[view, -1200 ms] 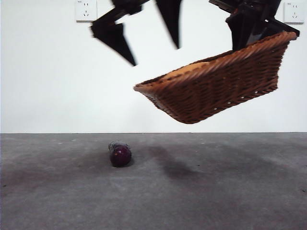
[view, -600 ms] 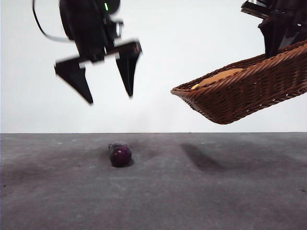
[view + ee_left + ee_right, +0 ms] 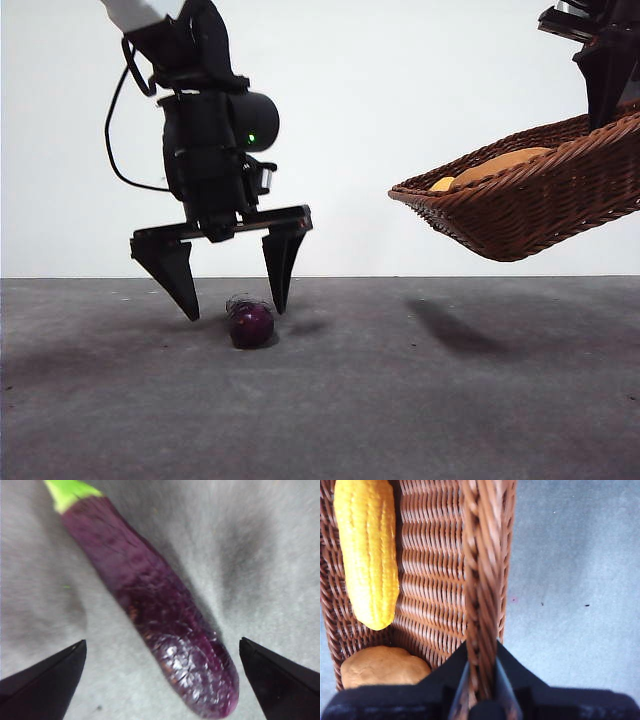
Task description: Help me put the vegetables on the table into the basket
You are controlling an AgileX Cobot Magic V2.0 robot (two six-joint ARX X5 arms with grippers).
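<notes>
A dark purple eggplant lies on the grey table. My left gripper is open and hangs just above it, one jaw on each side. In the left wrist view the eggplant with its green stem runs between the two black jaws. My right gripper is shut on the braided rim of the brown wicker basket, which hangs tilted in the air at the right. Inside the basket lie the yellow corn cob and the orange-brown potato.
A white wall stands behind the table. The basket casts a shadow on the table to the right of the eggplant.
The left gripper has come down from high up to just over the eggplant, jaws still open. The basket has moved further right with the right gripper.
</notes>
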